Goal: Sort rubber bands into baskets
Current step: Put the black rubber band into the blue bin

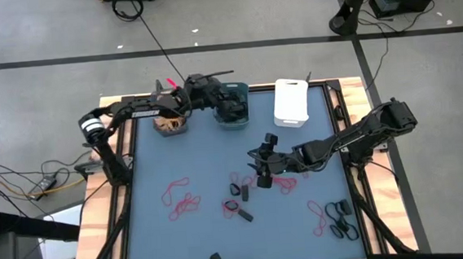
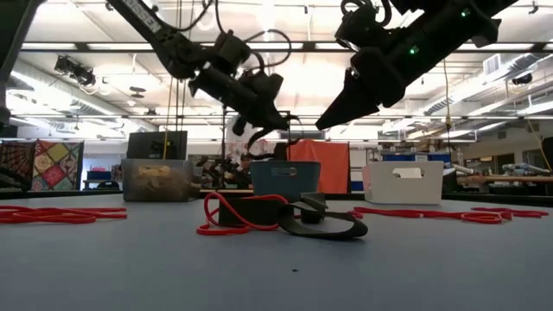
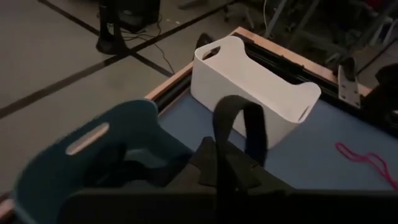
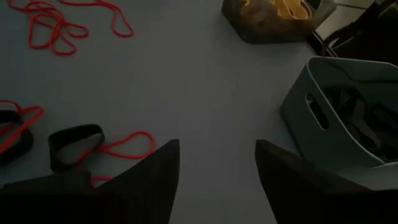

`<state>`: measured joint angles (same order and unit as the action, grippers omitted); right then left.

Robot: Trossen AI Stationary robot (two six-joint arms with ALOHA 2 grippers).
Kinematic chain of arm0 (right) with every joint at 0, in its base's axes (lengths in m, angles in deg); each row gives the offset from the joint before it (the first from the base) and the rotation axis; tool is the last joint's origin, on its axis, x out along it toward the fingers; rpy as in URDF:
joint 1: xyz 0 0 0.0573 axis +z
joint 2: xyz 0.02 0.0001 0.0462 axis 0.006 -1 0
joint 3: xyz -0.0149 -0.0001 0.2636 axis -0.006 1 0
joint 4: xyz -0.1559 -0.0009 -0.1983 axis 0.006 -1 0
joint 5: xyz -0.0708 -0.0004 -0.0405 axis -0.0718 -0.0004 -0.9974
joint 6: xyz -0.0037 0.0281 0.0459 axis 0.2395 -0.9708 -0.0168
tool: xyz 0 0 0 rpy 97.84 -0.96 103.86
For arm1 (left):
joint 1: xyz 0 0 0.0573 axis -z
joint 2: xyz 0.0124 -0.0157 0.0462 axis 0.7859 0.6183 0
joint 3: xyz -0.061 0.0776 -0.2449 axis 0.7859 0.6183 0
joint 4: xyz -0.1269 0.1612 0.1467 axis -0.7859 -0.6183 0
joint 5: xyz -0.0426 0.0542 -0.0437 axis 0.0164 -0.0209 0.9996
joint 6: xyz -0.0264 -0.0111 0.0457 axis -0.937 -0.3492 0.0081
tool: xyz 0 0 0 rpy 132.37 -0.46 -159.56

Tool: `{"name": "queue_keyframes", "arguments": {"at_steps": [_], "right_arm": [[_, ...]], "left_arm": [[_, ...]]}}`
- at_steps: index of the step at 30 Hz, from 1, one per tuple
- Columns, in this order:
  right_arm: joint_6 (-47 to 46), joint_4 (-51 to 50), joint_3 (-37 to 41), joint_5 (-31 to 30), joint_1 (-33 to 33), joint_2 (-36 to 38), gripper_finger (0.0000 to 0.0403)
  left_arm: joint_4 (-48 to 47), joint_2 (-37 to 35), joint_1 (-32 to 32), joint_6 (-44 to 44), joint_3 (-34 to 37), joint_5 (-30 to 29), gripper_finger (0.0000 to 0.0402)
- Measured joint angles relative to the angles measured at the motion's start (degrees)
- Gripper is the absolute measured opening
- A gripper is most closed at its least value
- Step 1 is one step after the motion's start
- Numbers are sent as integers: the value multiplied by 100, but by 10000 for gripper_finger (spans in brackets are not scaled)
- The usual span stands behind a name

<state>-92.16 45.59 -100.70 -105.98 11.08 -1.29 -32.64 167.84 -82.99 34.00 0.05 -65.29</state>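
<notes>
Closest to us, well short of the teal basket (image 1: 232, 106), we see the loose rubber bands: thin red loops (image 1: 181, 197) lying flat and tangled on the smooth blue table (image 1: 153, 241), and broader black bands (image 1: 343, 220) off to the teal basket's right and nearer, beside more red ones. Another flat black band (image 4: 75, 145) lies touching a red loop (image 4: 124, 144) in the middle of the mat. Between these and the teal basket we find the right gripper (image 1: 261, 175), held above the mat with its two dark fingers spread apart and nothing between them. Farther back, the teal basket is a rounded rectangular plastic bin with a slot handle, and dark bands show inside it. Above it we see the left gripper (image 1: 232, 108), fingers pressed together on a wide black band (image 3: 239, 137) that hangs down in a loop. Left of the teal basket sits the dark grey basket (image 1: 169, 122), translucent-walled, holding tan bands (image 4: 287, 8). Right of the teal basket stands the white basket (image 1: 291, 102), glossy, with cut-out handles; we cannot tell what it holds.
</notes>
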Motion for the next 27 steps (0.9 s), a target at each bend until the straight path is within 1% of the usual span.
{"name": "queue_keyframes", "arguments": {"at_steps": [5, 8, 10, 13, 18, 20, 23, 25, 27], "right_arm": [[-41, -7, 1, 119, 0, 0, 220], [-42, -65, 0, 125, 0, 0, 220], [-46, -104, -1, 126, 0, 0, 220], [-49, -137, 1, 143, 0, 0, 220], [-356, -138, 0, 523, -4, 0, 220], [-480, -135, 0, 563, -3, -5, 220], [-557, -177, 1, 565, 13, -13, 220], [-587, -234, -2, 565, 22, -13, 220], [-640, -305, 1, 572, 31, -13, 220]], "left_arm": [[475, 315, -1, -291, 0, -147, 4], [470, 358, -11, -321, 0, -276, 17], [438, 358, -15, -352, 0, -305, 38], [371, 357, -15, -460, 0, -322, 81], [262, 356, -31, -477, 0, -319, 154], [214, 335, -33, -475, 0, -144, 177], [221, 316, 49, -387, 0, 77, 197], [133, 282, 172, -245, 2, 121, 201], [137, 228, 370, 90, 5, 126, 201]]}}
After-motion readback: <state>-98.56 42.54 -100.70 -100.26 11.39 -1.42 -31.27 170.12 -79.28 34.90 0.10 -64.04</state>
